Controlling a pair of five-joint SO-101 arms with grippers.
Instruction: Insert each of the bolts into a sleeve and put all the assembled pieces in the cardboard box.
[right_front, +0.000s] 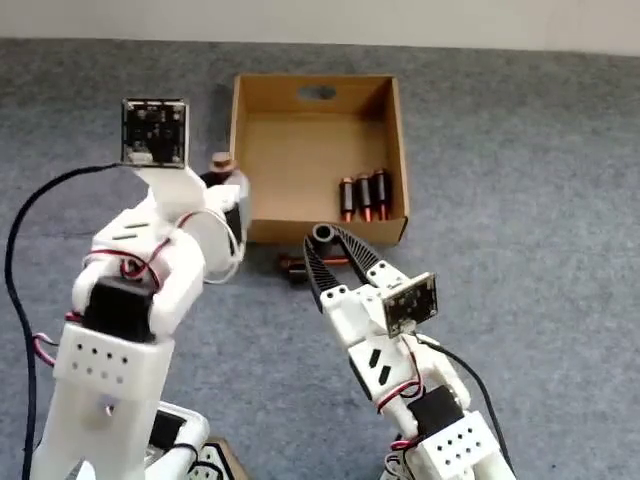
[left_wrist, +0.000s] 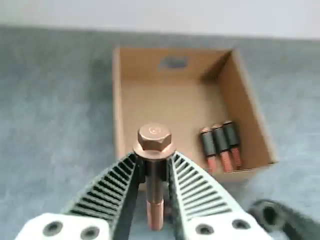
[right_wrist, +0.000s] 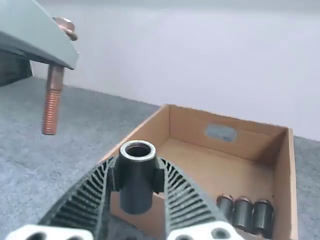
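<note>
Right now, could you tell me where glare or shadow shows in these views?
Right wrist view: the sleeve rim glints brightly. Left wrist view: soft sheen on the bolt head. High view: even light, only faint shade inside the cardboard box.

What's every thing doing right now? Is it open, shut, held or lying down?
bolt, held upright, head up, nothing on it
sleeve, held upright, hole empty
left gripper, shut on the bolt
right gripper, shut on the sleeve
cardboard box, open on top
assembled pieces, three lying side by side in the box
loose piece, lying on the carpet outside the box
</note>
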